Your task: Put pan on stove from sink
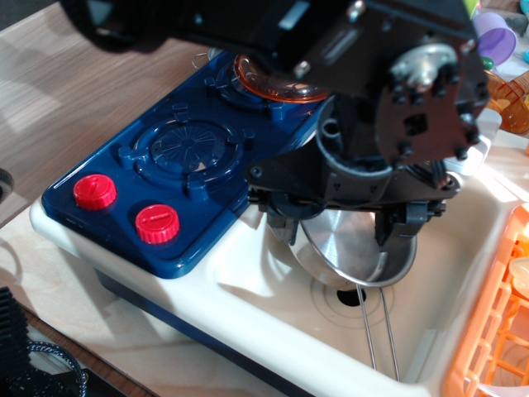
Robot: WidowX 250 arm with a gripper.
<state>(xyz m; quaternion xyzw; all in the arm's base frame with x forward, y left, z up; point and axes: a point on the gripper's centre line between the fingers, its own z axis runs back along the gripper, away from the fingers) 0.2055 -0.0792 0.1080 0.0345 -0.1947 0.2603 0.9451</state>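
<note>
The shiny steel pan (351, 252) lies tilted in the cream sink (264, 302), its rim against the wall beside the stove. Its wire handle (378, 331) points toward the front edge, past the drain hole. My black gripper (339, 227) is low over the pan and open. Its left fingertip (281, 225) is at the pan's left rim and its right fingertip (397, 230) is over the pan's right side. The gripper body hides the pan's upper half. The dark blue stove (182, 157) with two red knobs lies to the left, and its near burner is bare.
An orange lid (269, 83) sits on the far burner, partly hidden by my arm. An orange dish rack (496, 331) borders the sink on the right. Purple and orange cups (496, 41) stand at the back right.
</note>
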